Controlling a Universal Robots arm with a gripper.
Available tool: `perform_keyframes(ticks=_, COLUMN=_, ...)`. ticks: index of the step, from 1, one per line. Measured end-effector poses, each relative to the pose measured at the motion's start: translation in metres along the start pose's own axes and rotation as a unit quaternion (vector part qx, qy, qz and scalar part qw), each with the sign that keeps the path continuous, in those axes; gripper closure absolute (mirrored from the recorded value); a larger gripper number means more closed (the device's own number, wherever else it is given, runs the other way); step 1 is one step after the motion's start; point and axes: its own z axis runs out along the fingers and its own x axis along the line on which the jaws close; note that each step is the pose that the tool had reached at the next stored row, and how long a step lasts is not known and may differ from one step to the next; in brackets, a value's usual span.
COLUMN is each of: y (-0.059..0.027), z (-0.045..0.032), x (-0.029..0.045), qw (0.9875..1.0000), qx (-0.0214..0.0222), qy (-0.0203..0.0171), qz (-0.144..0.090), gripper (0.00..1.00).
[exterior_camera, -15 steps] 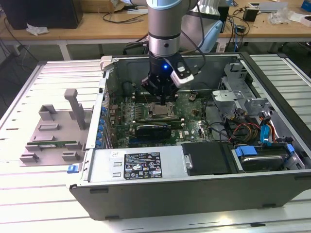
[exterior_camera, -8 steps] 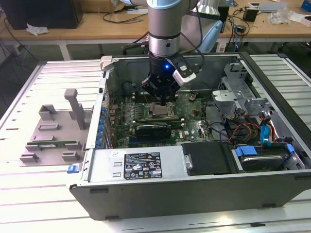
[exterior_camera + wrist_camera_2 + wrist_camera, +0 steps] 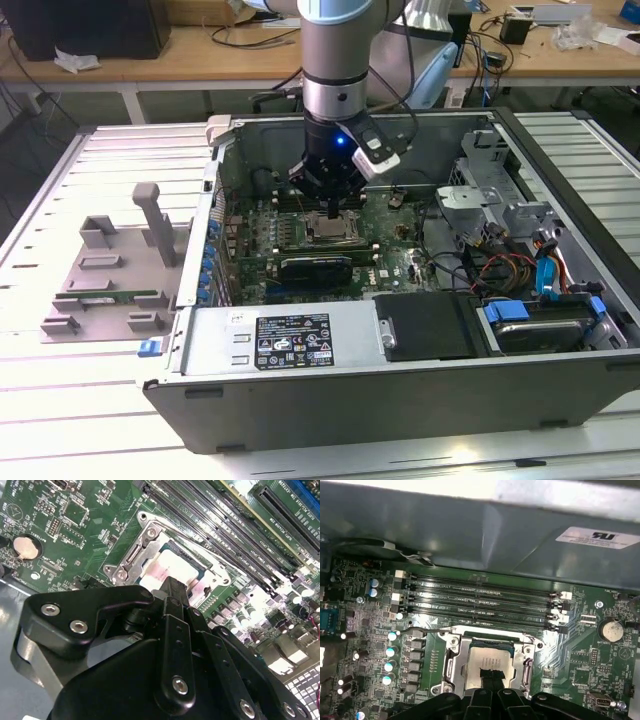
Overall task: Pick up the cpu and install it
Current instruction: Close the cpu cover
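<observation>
Grey fixture (image 3: 100, 280) sits at the exterior view's left, with the open case (image 3: 400, 400) to its right. The gripper (image 3: 335, 207) hangs over the board with its fingers pinched together and nothing held. The cpu (image 3: 330, 230) lies flat in the socket (image 3: 454, 662), straight below the tips. It is square, so no long axis. Contact unclear in both wrist views.

the silver square cpu (image 3: 492, 657) lies flat in the socket (image 3: 454, 662).
</observation>
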Motion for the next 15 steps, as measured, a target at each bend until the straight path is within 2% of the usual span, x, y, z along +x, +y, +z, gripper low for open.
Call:
perform_keyframes(ticks=1, y=-0.0008, z=0.0018, x=0.0003, qw=1.0000, qx=-0.0007, qy=0.0000, qz=0.000, gripper=0.89)
perform_keyframes(ticks=3, y=-0.0021, z=0.0042, x=0.0022, qw=1.0000, qx=-0.0051, qy=-0.0007, qz=0.000, gripper=0.89)
perform_keyframes(ticks=5, y=-0.0018, z=0.0049, x=0.0051, qw=1.0000, qx=-0.0063, qy=-0.0013, qz=0.000, gripper=0.89)
perform_keyframes(ticks=7, y=-0.0010, z=0.0061, x=0.0120, qw=1.0000, qx=-0.0063, qy=-0.0019, qz=0.000, gripper=0.89)
perform_keyframes(ticks=15, y=0.0005, z=0.0117, x=0.0246, qw=1.0000, qx=-0.0063, qy=-0.0024, qz=0.000, gripper=0.89)
